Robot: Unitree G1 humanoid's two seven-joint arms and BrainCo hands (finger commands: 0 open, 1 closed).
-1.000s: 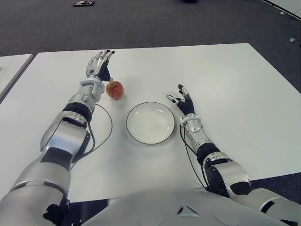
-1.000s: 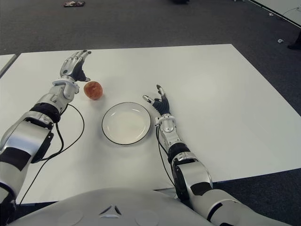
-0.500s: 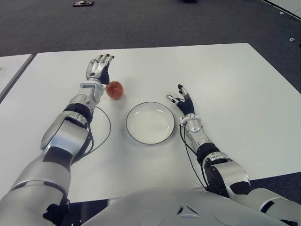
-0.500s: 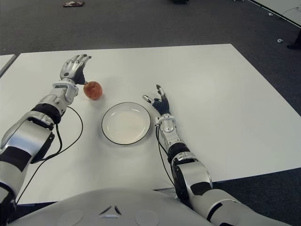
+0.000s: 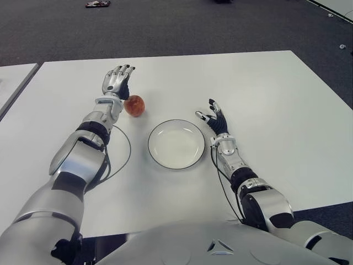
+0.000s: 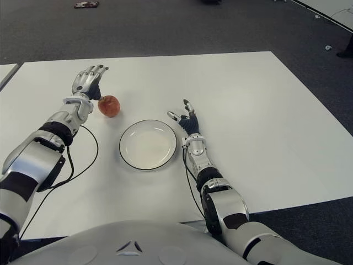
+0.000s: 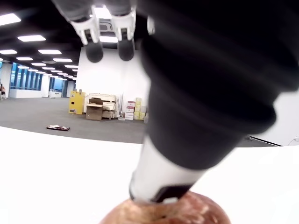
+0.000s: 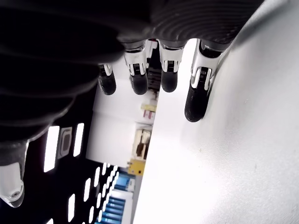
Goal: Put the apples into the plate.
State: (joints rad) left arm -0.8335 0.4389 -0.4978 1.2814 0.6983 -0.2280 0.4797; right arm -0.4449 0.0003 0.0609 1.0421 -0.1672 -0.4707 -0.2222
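Left hand (image 5: 116,81) drifted in beside apple (image 5: 134,105) over last second, fingers still spread, nothing gripped. Apple on table (image 5: 276,99), just left of empty plate (image 5: 176,144). Right hand (image 5: 215,117) open beside plate. I read grasp as next

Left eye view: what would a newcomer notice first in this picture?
The red apple draws the eye first, the only colour on the white table. It lies just beyond the empty white plate, toward the robot's left. The left hand is beside the apple with fingers open, not grasping it, while the right hand shows open at the plate's right.
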